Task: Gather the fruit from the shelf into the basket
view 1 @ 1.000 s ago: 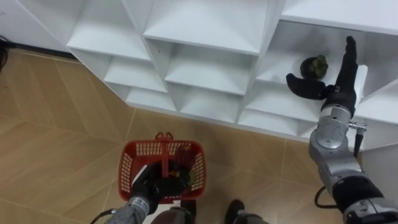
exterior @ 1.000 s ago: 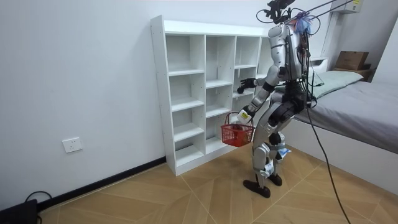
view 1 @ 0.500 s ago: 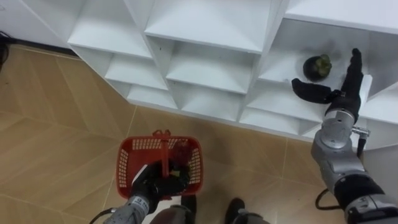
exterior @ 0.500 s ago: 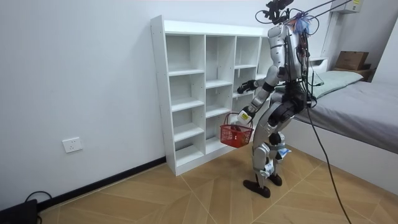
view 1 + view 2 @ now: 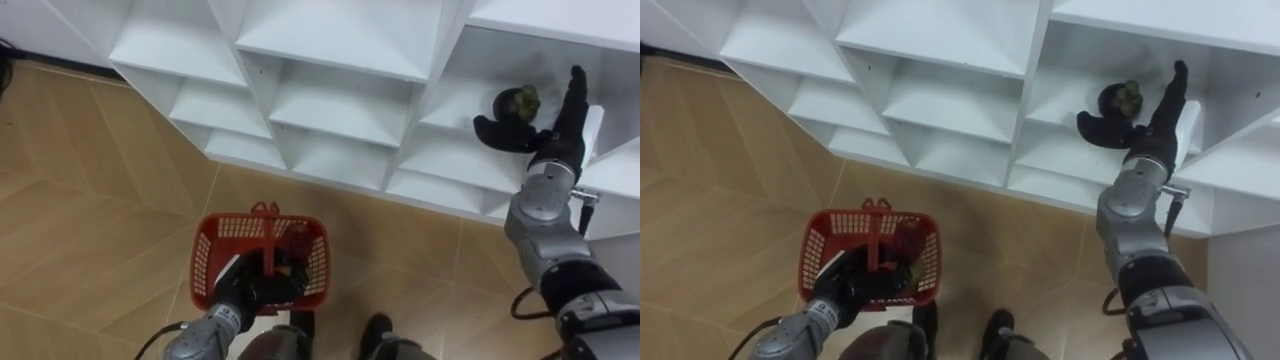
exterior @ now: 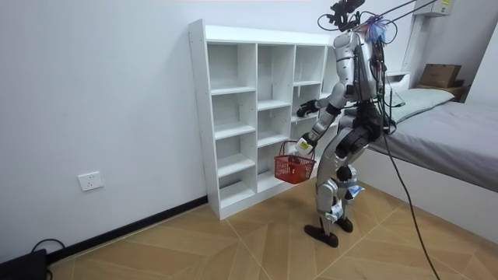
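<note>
A dark round fruit with a green top (image 5: 513, 101) lies in a cell on the right side of the white closet (image 5: 335, 45). My right hand (image 5: 556, 128) is open at that cell. Its straight fingers (image 5: 575, 88) stand just right of the fruit, and its thumb reaches in under the fruit. Low at my left, my left hand (image 5: 243, 296) is shut on the handle of a red basket (image 5: 205, 268). A red fruit (image 5: 296, 243) and something dark lie inside the basket. In the room view I stand upright facing the closet (image 6: 233, 117), the basket (image 6: 294, 166) hanging at knee height.
The other closet cells in view are bare. Wood floor (image 5: 90, 210) stretches to my left and below the closet. A bed (image 6: 455, 117) stands behind me at the room view's right. A wall socket (image 6: 91, 181) sits low on the wall.
My right hand dipped at the fruit's cell, and its thumb now sits closer beneath the fruit. The basket stays hanging from my left hand.
</note>
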Controlling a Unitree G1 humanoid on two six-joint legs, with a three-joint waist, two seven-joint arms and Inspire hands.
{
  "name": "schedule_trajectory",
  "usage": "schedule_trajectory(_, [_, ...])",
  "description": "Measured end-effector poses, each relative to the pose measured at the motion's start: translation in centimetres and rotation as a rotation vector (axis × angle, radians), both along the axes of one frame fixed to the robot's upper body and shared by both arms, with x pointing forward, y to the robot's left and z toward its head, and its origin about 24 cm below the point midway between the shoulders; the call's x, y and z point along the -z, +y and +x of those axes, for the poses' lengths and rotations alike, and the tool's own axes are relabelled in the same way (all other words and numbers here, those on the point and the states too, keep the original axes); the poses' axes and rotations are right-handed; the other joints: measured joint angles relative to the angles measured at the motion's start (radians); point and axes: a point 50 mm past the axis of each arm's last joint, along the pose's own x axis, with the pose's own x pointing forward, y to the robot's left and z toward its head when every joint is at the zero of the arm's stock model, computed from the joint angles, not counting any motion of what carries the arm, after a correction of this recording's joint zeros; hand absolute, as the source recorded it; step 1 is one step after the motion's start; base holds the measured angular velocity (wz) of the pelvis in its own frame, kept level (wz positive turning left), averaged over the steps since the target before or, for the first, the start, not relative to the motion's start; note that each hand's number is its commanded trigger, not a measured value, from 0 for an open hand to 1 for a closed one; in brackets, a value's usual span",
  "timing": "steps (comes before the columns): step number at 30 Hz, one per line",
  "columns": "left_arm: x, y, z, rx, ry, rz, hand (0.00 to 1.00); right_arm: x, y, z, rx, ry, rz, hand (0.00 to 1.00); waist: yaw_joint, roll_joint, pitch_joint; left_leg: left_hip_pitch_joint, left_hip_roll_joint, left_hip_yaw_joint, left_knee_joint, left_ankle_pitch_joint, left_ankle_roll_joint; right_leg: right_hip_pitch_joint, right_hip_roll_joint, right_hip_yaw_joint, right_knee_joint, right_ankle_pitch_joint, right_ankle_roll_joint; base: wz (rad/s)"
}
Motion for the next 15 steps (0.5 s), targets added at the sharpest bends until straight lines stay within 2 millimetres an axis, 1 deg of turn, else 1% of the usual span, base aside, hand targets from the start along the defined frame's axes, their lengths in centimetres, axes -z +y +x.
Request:
schedule_trajectory(5, [0.18,-0.44,-0.15,0.03,0.022,0.005,1.0,-0.34,-0.04,0.34,0.003,0.009,-0.003,0.0,0.002,0.0,0.0,0.0,0.0,0.0,-0.001,0.0,0.0,0.0,0.0,-0.001,-0.001,0.0,0.0,0.0])
schedule_trajectory(15, [0.17,-0.52,-0.11,0.036,0.022,0.006,1.0,-0.33,-0.11,0.38,0.001,0.019,-0.017,0.0,0.005,0.0,0.0001,0.001,0.0,0.0,-0.003,0.0,0.0,0.0,-0.001,-0.001,-0.001,0.0,0.0,0.0])
